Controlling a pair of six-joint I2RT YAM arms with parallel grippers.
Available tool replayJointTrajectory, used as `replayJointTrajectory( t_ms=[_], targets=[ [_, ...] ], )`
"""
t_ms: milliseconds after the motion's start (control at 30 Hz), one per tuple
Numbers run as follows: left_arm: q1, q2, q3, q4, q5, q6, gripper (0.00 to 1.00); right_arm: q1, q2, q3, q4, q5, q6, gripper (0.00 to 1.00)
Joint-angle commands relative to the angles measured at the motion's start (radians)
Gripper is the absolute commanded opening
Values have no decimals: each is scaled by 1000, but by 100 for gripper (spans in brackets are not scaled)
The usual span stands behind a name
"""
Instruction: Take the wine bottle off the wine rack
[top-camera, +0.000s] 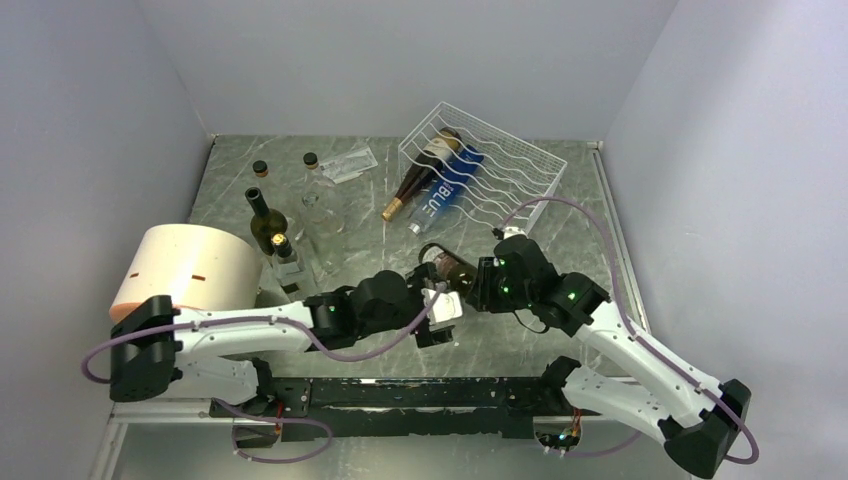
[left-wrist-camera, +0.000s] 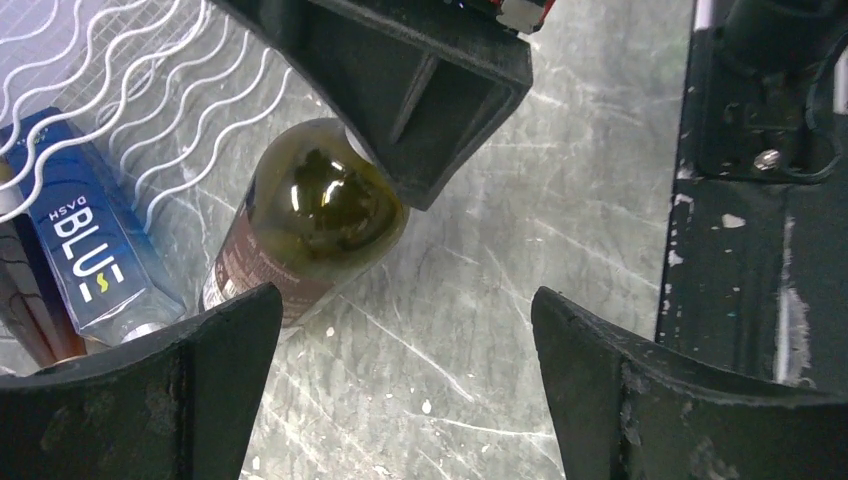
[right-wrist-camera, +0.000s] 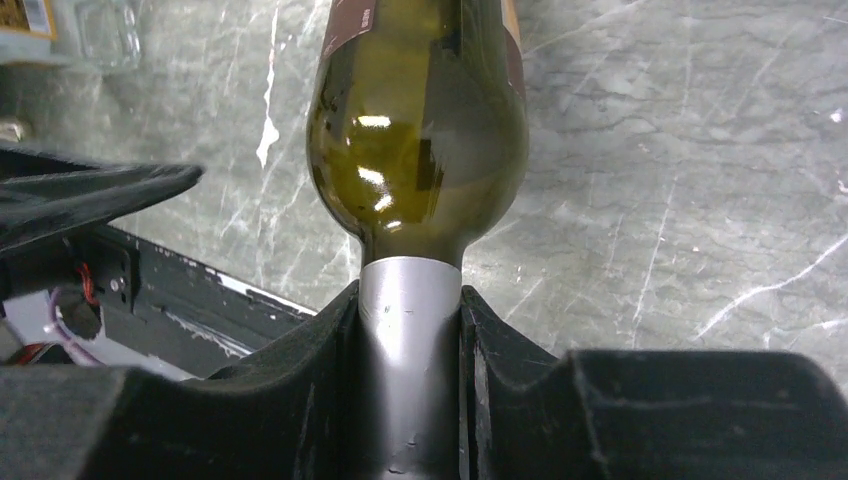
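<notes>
A dark green wine bottle (top-camera: 449, 267) with a brown label and a silver foil neck is off the white wire wine rack (top-camera: 500, 165), over the table in front of it. My right gripper (top-camera: 487, 281) is shut on its silver neck (right-wrist-camera: 410, 300); its body (right-wrist-camera: 418, 120) points away from the wrist. My left gripper (top-camera: 441, 308) is open and empty, its jaws wide apart near the bottle's body (left-wrist-camera: 322, 200). In the left wrist view the gripper (left-wrist-camera: 405, 385) is over bare table and the rack (left-wrist-camera: 150, 90) shows at the upper left.
A second wine bottle (top-camera: 424, 172) with a gold cap and a blue bottle (top-camera: 446, 194) lie in the rack, their necks sticking out at the front. A cream cylinder (top-camera: 190, 265) lies at the left. Several bottles (top-camera: 267, 222) stand at the back left, beside a clear packet (top-camera: 350, 164).
</notes>
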Motion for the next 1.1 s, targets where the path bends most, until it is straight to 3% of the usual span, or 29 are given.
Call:
replayJointTrajectory(
  t_ms=[0,367,633,967,1033,1067],
  targets=[
    [-23,80,67,1,-118,66,99,6,12,18,81,-128,-90,0],
    [-25,252,122,73,-242,210,100,5,-22,-4,94,-174,-109,0],
    [-26,342,186,84,-281,300,94,5,-39,8,74,-170,-118,0],
    [-25,285,156,129,-306,287,59,5,-26,43,95,-208,-122,5],
    [-26,262,138,131,-300,266,66,6,-26,48,108,-213,-118,5],
    [-26,251,124,132,-290,258,74,5,-21,55,110,-211,-114,5]
  ],
)
